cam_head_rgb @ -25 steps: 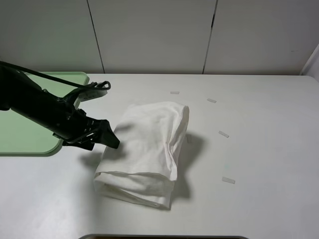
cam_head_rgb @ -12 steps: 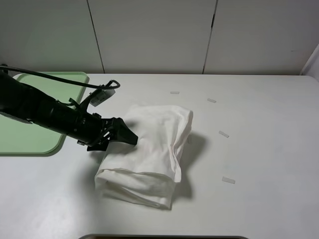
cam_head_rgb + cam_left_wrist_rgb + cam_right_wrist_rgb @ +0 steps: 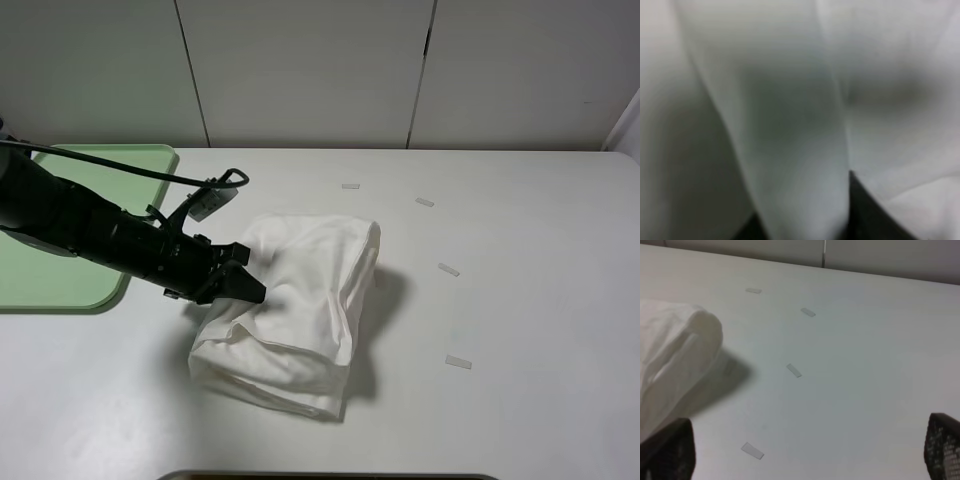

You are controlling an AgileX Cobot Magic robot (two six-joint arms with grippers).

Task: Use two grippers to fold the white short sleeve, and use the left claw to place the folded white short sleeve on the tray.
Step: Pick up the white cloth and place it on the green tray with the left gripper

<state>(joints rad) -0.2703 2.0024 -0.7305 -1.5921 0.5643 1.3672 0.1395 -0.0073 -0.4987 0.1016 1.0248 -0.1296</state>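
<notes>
Shirt (image 3: 300,300) seemingly between left hand (image 3: 243,285) fingers.

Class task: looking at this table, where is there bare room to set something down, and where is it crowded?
Bare table lies right of the folded white T-shirt, dotted only by tape strips. The pale-green tray looks empty. Crowded: the shirt's left edge, where the left gripper presses in.

The left gripper (image 3: 243,287) presses into the left edge of the folded white short sleeve (image 3: 300,310) on the white table (image 3: 520,300). The pale-green tray (image 3: 60,285) lies to the left, with tape strips (image 3: 448,269) to the shirt's right.
</notes>
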